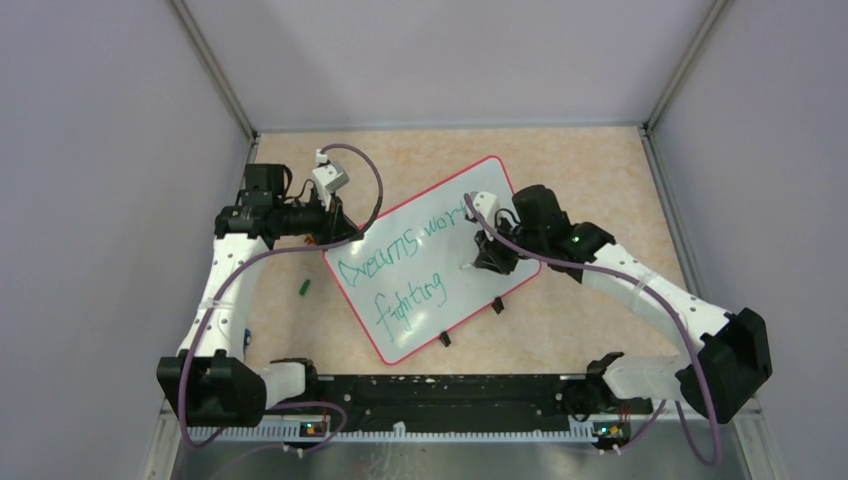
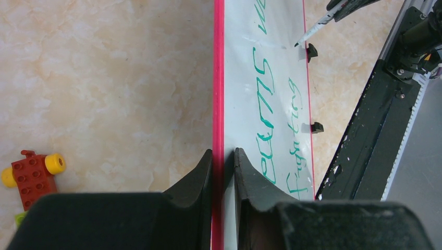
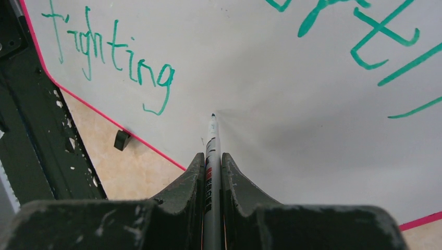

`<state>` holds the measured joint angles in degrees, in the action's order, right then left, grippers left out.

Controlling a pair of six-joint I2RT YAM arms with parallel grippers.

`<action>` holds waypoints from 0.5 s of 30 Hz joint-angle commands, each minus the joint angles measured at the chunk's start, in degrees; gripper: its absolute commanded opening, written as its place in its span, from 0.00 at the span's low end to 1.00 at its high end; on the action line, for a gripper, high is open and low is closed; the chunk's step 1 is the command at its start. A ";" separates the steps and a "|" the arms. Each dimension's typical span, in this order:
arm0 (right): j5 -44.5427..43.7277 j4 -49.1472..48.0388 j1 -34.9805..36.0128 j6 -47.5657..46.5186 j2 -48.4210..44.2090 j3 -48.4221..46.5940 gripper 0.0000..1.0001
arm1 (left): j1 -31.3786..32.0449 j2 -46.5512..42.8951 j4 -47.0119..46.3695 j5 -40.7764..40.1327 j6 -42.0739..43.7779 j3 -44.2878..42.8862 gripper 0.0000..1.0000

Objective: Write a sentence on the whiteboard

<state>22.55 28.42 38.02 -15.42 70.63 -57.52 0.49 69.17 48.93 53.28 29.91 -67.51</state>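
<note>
The whiteboard (image 1: 440, 290), white with a thin red rim and small black feet, lies tilted across the middle of the table. The sentence (image 1: 400, 262) on it is green handwriting in two lines, the lower one reading "fighting" (image 3: 109, 52). My left gripper (image 2: 223, 156) is shut on the board's red top edge. My right gripper (image 3: 212, 159) is shut on a white marker (image 3: 211, 151), whose tip rests at the board surface just right of the word "fighting". From above, the right gripper (image 1: 490, 255) hovers over the board's right half.
A red and yellow toy brick piece (image 2: 32, 174) lies on the table left of the board. A small green object (image 1: 304, 287) sits on the tabletop near the left arm. The black base rail (image 1: 440, 395) runs along the near edge. Grey walls enclose the table.
</note>
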 commanded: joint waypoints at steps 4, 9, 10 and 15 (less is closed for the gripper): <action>0.75 -1.78 -1.73 -0.66 -0.56 -3.21 0.00 | 1.13 0.05 0.24 0.38 1.62 0.30 0.00; 1.32 -2.72 -1.72 -0.04 0.50 -4.57 0.00 | 1.13 -0.18 0.25 0.43 1.64 0.51 0.00; 1.29 -3.02 -1.77 0.17 0.75 -4.88 0.00 | 1.09 -0.24 0.23 0.40 1.63 0.53 0.00; 0.54 -4.29 -1.75 0.48 2.61 -6.06 0.00 | 1.14 -0.11 0.12 0.42 1.55 0.42 0.00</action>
<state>22.70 27.35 36.84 -15.27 71.53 -60.18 0.49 69.17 48.93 53.28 29.91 -67.51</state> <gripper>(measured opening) 0.120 0.211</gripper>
